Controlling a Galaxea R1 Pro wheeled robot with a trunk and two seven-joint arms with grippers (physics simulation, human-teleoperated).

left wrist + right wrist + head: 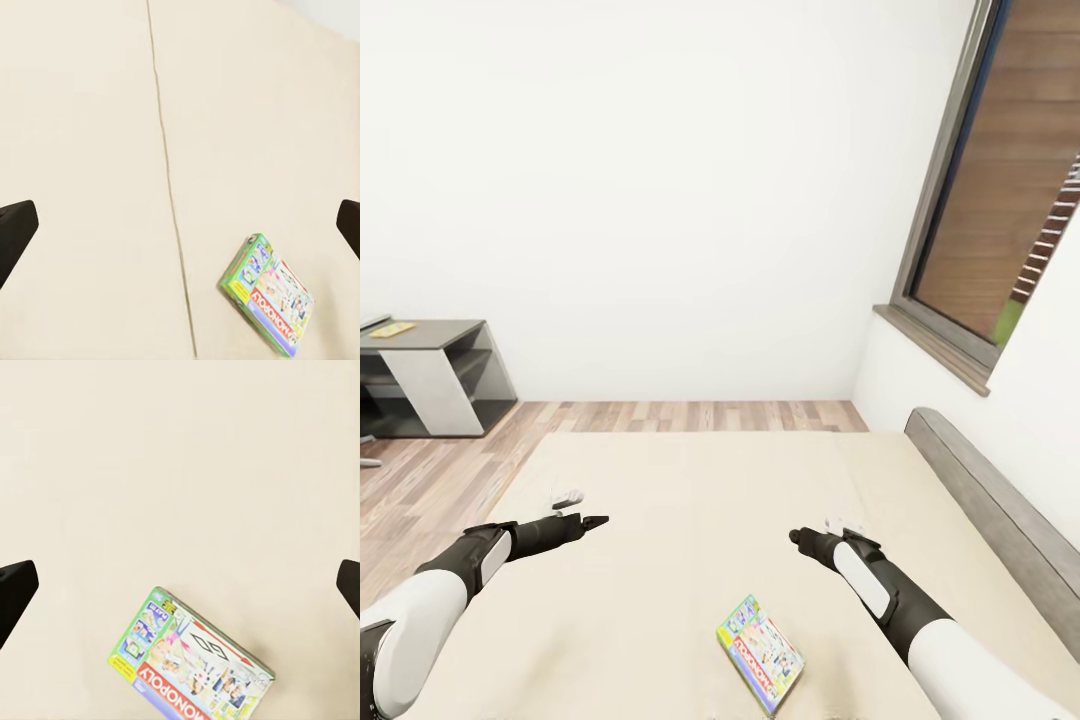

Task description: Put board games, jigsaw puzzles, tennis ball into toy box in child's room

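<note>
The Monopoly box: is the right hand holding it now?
No. The Monopoly box lies flat on the bed, apart from the right hand, which hangs open above the mattress.

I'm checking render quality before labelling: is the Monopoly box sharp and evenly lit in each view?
Head view: Monopoly box small, print soft, flat lighting on the bed. Left wrist view: box legible, faint shadow. Right wrist view: box sharpest, no glare; dark fingers at the edges.

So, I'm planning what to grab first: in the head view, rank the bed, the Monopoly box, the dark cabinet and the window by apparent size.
1. Bed
2. Window
3. Cabinet, though farther away, so its rank is unsure
4. Monopoly box
</note>
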